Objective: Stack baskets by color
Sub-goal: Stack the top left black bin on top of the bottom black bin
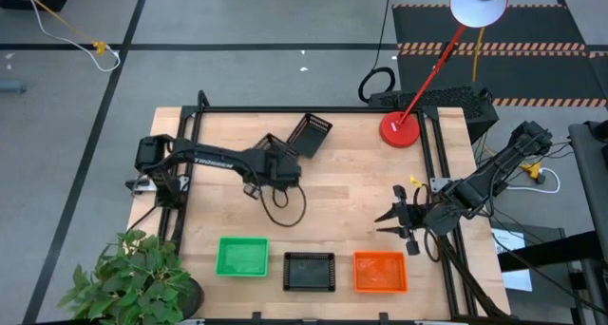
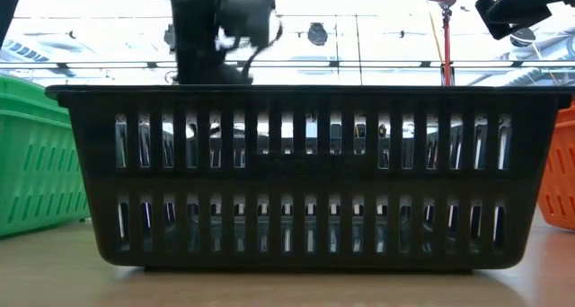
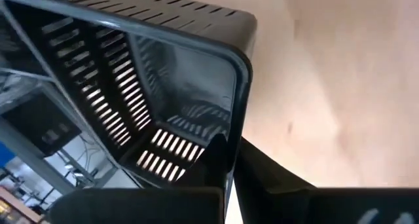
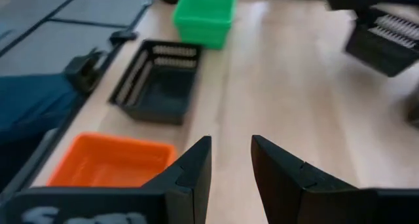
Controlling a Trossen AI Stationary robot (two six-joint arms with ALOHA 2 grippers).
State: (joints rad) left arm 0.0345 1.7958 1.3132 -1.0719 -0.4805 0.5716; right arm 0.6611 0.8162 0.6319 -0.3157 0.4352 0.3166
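Observation:
A black basket [image 1: 310,133] sits tipped at the table's far middle, with my left gripper [image 1: 288,159] shut on it. Three more baskets stand in a row on their bases along the near edge: green [image 1: 242,257], black [image 1: 310,271] and orange [image 1: 380,272]. My right gripper [image 1: 394,218] hovers open at the right, above and behind the orange basket [image 4: 108,162], with nothing between its fingers [image 4: 196,165]. The low view looks straight at the near black basket [image 2: 296,172]. My left gripper pinches one wall of the black basket at its rim [image 3: 230,142], close to a corner. One finger [image 3: 219,152] is inside the basket and the other [image 3: 275,178] is outside. The fingers come slanting down from the table's left. The basket sits tilted in the hold, its open side turned sideways.
A red lamp base [image 1: 400,128] with its slanted arm stands at the far right corner. A potted plant [image 1: 133,282] is at the near left corner. Bare wood [image 1: 351,192] lies between the held basket and the near row.

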